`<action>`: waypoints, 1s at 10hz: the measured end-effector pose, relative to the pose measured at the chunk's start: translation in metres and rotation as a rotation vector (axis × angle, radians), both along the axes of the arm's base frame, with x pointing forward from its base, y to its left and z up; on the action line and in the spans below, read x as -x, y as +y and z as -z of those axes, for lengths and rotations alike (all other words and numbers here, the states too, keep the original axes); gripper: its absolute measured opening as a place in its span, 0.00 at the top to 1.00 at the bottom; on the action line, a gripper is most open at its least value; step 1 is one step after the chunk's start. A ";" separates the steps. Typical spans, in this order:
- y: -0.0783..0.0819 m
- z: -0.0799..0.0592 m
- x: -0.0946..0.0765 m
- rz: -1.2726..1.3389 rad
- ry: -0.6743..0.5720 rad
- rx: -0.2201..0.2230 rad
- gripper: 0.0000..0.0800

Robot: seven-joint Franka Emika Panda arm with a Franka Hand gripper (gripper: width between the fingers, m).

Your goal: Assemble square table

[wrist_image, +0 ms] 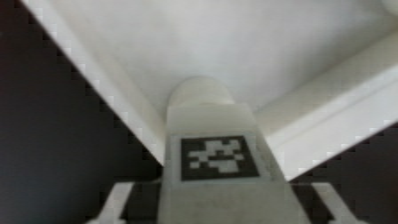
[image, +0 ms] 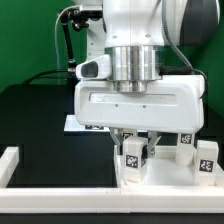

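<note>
My gripper (image: pixel 134 160) is shut on a small white leg block (image: pixel 133 152) with a black-and-white tag and holds it upright over the large white square slab (image: pixel 165 178) at the lower right of the exterior view. In the wrist view the same leg (wrist_image: pixel 215 125) rises between my fingers (wrist_image: pixel 121 203), tag facing the camera, with the slab's flat face (wrist_image: pixel 169 45) and raised rim (wrist_image: pixel 338 115) behind it. Two more tagged legs (image: pixel 185 144) (image: pixel 207 158) stand upright at the slab's right part. Whether the held leg touches the slab is hidden.
A long white rail (image: pixel 55 196) with an upturned end (image: pixel 10 163) runs along the front at the exterior view's left. The marker board (image: pixel 74 124) lies flat on the black table behind my hand. Cables and a stand rise at the back left.
</note>
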State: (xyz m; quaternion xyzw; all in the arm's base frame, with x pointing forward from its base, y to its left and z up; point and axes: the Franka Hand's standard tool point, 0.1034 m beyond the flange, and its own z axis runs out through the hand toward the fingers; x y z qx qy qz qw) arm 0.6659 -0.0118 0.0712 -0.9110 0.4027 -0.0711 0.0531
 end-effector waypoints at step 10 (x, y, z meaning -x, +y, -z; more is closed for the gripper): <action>0.009 0.001 0.000 0.706 0.042 -0.197 0.40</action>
